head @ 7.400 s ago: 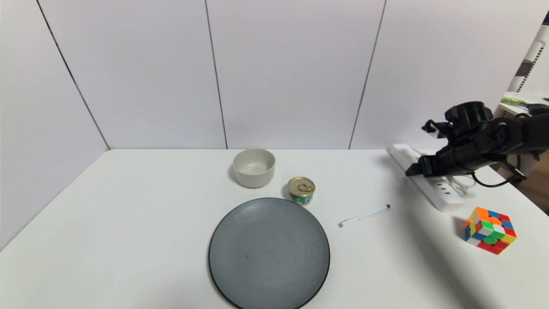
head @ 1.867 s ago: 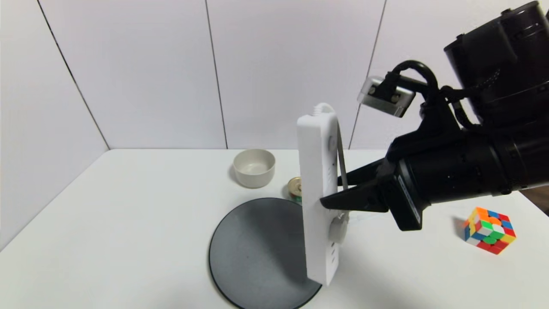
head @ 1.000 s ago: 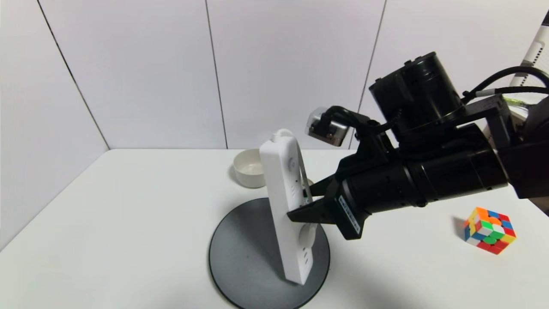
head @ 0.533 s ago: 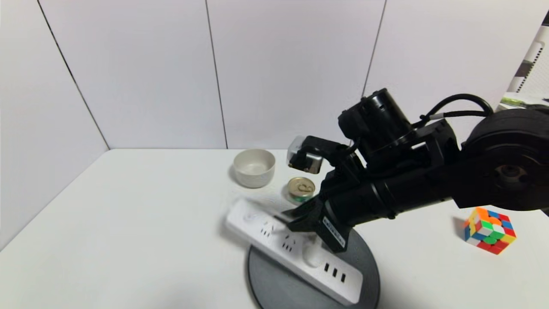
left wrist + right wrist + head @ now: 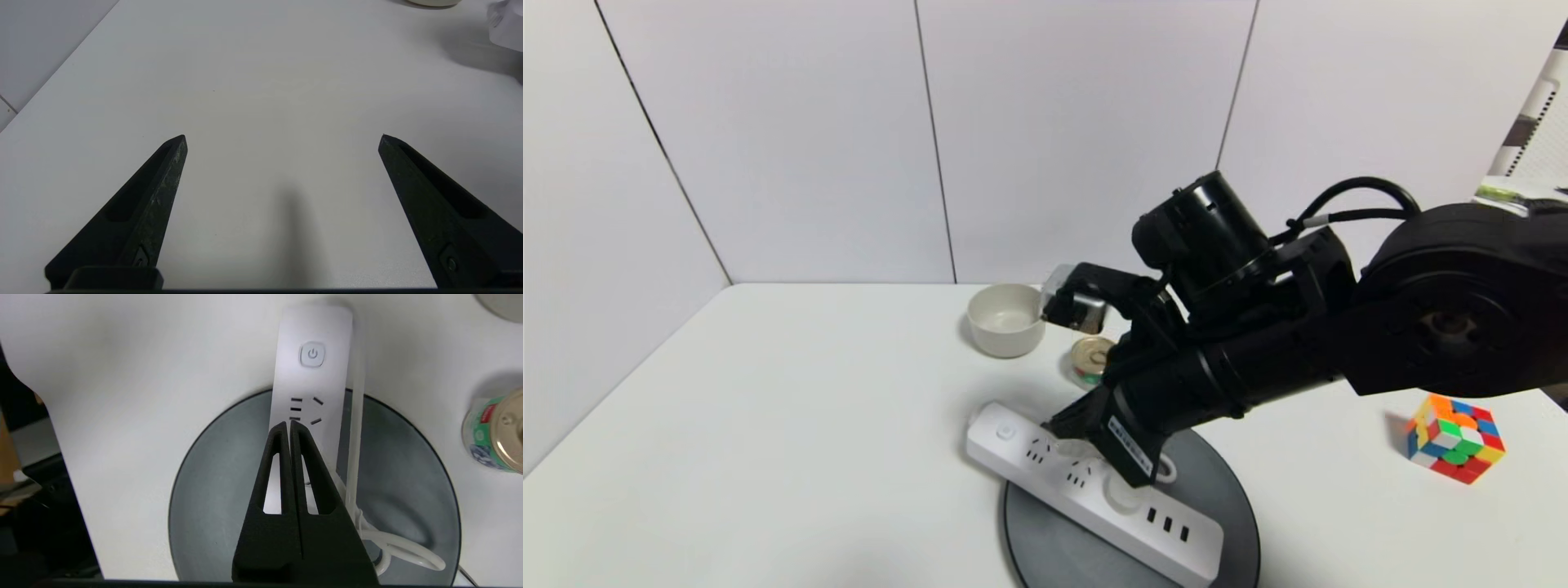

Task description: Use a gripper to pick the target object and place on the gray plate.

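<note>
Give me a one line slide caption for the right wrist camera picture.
Right gripper, jaws shut and empty, above the white power strip lying across the gray plate, button end overhanging the rim.

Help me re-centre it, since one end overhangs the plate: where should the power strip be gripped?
Mid-body, from straight above, jaws across the narrow width: the power strip lies flat, sockets up, on the gray plate. Mind the cord along one long edge. The right gripper hovers shut over it; the left gripper is parked over the table.
</note>
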